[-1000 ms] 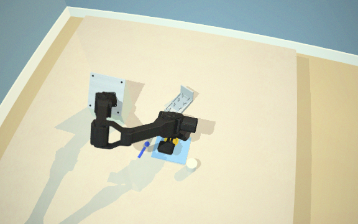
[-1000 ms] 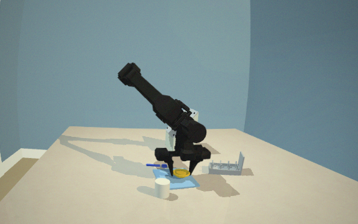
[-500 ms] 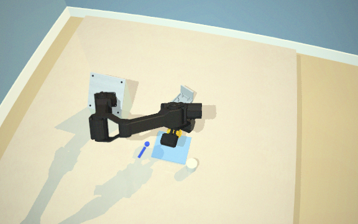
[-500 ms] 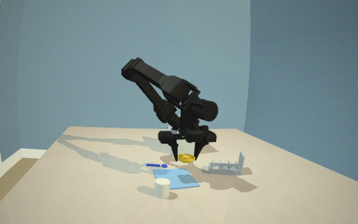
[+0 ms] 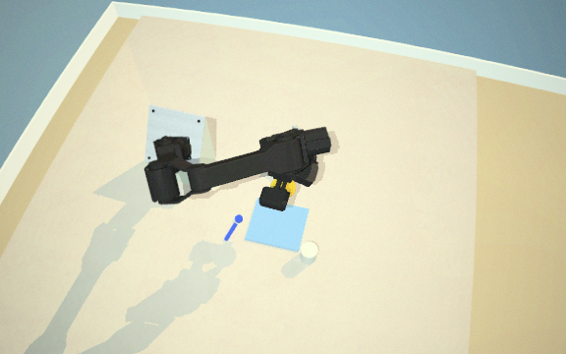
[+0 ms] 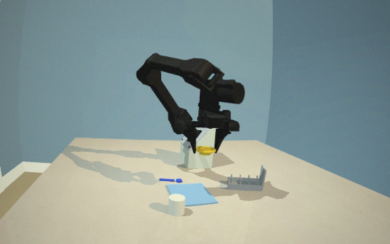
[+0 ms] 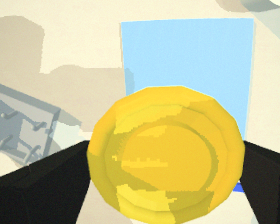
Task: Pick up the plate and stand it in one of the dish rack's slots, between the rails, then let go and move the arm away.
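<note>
The yellow plate [image 5: 290, 187] [image 6: 206, 150] [image 7: 166, 157] is held level, well above the table, by its two opposite edges. My gripper [image 6: 205, 151] [image 7: 164, 150] points down and is shut on the plate, one finger at each side of the rim. The grey dish rack [image 6: 246, 184] [image 7: 26, 122] stands on the table, lower and to the right of the plate in the exterior view, with short pegs and a tall end wall at its right. In the wrist view it shows at the left edge. In the top view the arm hides nearly all of it.
A light blue mat [image 5: 277, 228] [image 6: 193, 194] [image 7: 188, 55] lies on the table. A white cylinder [image 5: 309, 252] [image 6: 177, 205] stands by the mat's corner. A blue spoon-like thing [image 5: 232, 229] [image 6: 170, 180] lies beside the mat. The arm's pale base block [image 6: 198, 160] stands behind.
</note>
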Controlling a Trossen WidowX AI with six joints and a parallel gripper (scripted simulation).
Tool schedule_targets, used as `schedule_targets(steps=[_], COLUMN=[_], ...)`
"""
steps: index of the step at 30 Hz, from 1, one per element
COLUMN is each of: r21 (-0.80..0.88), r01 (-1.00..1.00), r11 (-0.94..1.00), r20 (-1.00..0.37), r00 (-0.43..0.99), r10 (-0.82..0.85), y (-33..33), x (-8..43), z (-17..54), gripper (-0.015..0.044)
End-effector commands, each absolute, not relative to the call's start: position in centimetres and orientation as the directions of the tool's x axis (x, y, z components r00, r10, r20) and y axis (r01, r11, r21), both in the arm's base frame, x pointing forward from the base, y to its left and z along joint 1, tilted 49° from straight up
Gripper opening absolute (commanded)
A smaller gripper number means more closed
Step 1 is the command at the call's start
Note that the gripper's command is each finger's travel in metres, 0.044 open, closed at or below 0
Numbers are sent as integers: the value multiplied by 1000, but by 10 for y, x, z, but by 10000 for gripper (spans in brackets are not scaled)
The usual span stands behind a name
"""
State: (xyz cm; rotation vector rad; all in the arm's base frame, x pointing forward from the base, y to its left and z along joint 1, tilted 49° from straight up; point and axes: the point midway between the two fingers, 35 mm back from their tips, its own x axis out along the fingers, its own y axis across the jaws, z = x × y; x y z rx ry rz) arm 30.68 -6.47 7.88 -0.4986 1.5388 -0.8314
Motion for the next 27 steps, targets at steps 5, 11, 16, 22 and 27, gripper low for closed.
schedule_targets(steps=[5,11,16,22,27], r21=[-752,-744,-720,-689,-689], r01=[158,234,386,514,514], r11=[640,626,577,512,512], r20=[-658,-664,-667,-661,-661], r00=[-153,-151,-151,-154,-154], r10=[-737,-733,-730,-735,-735], y=[-40,-20,14,39,39], x=[312,304,282,256,256], z=[100,83,50,23,23], gripper=[0,0,0,0,0])
